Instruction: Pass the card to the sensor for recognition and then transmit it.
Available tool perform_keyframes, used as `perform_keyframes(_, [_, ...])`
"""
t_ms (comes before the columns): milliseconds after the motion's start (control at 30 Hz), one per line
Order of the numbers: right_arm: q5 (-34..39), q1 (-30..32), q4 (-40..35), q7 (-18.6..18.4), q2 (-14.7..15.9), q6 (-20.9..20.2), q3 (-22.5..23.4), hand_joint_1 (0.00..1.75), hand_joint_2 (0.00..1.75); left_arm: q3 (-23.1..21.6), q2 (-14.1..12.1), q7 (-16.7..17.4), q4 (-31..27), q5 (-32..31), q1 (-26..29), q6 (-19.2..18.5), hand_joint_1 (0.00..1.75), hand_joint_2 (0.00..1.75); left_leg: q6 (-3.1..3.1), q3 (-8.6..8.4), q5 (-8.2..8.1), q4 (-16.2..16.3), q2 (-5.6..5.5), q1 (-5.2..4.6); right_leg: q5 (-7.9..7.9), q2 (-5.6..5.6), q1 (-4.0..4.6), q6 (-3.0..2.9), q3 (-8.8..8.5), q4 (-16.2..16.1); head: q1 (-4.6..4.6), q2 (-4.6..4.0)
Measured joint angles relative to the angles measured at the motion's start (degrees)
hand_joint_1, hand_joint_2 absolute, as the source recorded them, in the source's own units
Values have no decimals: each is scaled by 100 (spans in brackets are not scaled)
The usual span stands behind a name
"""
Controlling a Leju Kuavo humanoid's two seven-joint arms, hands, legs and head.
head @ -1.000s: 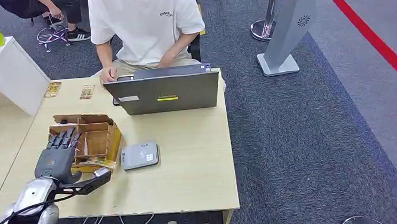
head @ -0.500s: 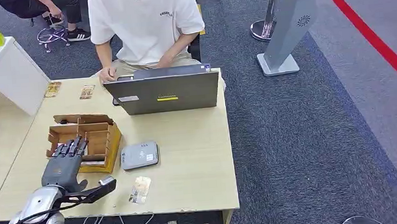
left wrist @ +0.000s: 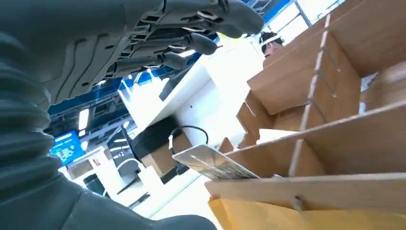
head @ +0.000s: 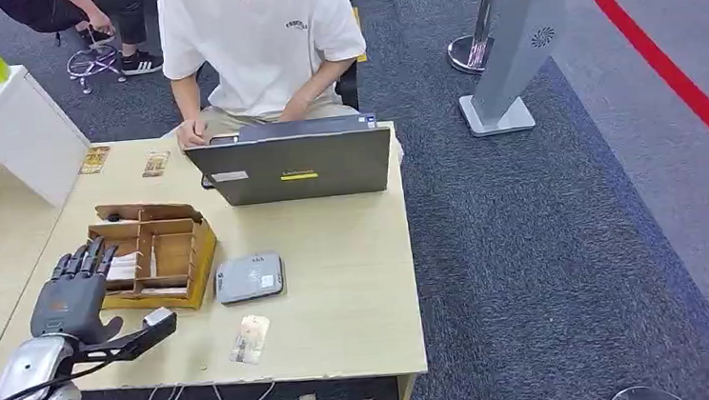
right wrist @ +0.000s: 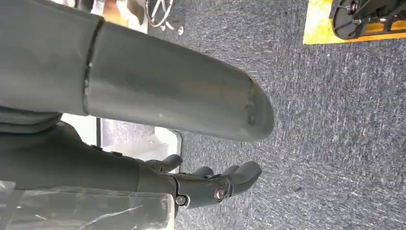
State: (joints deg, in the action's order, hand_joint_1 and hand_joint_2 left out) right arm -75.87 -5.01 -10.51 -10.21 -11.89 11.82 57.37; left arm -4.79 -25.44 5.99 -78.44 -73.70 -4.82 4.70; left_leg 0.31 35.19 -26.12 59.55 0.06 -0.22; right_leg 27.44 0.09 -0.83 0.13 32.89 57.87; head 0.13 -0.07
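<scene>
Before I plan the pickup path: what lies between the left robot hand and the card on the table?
In the head view, bare tabletop lies between the left robot hand and the card; its thumb points toward the card across that stretch.

The left arm (head: 31, 383) is polished silver with a thin black cable looping along it. Its left hand (head: 71, 294) is dark grey, with a ribbed cover and segmented fingers. The right hand (right wrist: 210, 184) is dark grey too, two small round screws showing.
</scene>
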Motion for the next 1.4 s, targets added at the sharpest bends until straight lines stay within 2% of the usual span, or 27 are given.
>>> perform_keyframes(333, [-15,1,0,0,7,-19,0,0,0,463,-247,-37,-286,159,264,-4,0,175,0,1,0,0,0,1,0,0,0,0,1,0,0,0])
perform_keyframes(667, [-92,2,0,61,81,-135,-2,0,0,612,-249,-46,-262,85,276,2,0,175,0,1,0,1,1,0,0,1,0,0,1,0,0,0])
perform_keyframes(1033, [-103,1,0,59,87,-135,-2,0,0,654,-125,-52,-260,-153,285,31,0,175,0,1,0,1,0,0,0,1,0,0,2,-1,0,0])
perform_keyframes(1400, [-111,-1,0,48,87,-135,-2,0,0,634,225,-46,35,-439,187,111,0,175,0,1,0,2,2,0,-1,2,0,1,6,-2,-4,0])
